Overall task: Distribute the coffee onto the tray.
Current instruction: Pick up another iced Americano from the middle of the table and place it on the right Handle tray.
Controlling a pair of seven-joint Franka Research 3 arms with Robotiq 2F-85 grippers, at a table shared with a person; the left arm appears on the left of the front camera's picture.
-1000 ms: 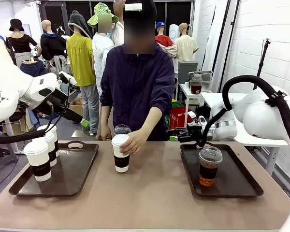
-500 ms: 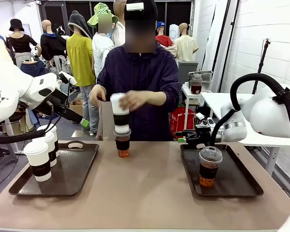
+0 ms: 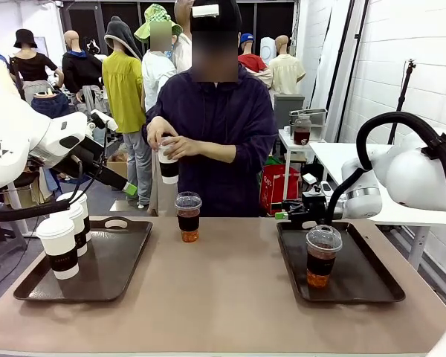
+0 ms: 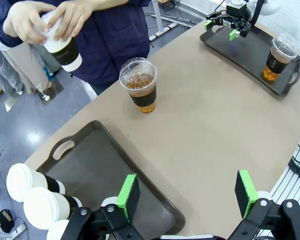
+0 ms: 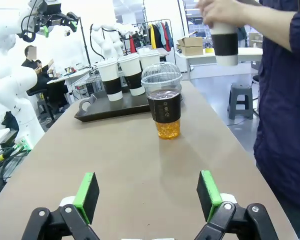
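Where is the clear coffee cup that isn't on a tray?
Front view: the clear cup stands on the bare table between the left tray and right tray, directly before the person.

Clear plastic cup (image 3: pixel 187 216), paper cups (image 3: pixel 60 249), matt table (image 3: pixel 230 301)

The right end effector (image 5: pixel 147 195) has its jaws wide apart, facing a dome-lidded plastic cup of coffee (image 5: pixel 163 107) that stands upright on the bench (image 5: pixel 115 160). Behind that cup and to its left, three white paper cups (image 5: pixel 124 75) stand on a dark tray (image 5: pixel 97 111). Up and to the right of it, a person's hand (image 5: pixel 222 11) holds a sleeved paper cup (image 5: pixel 225 46).
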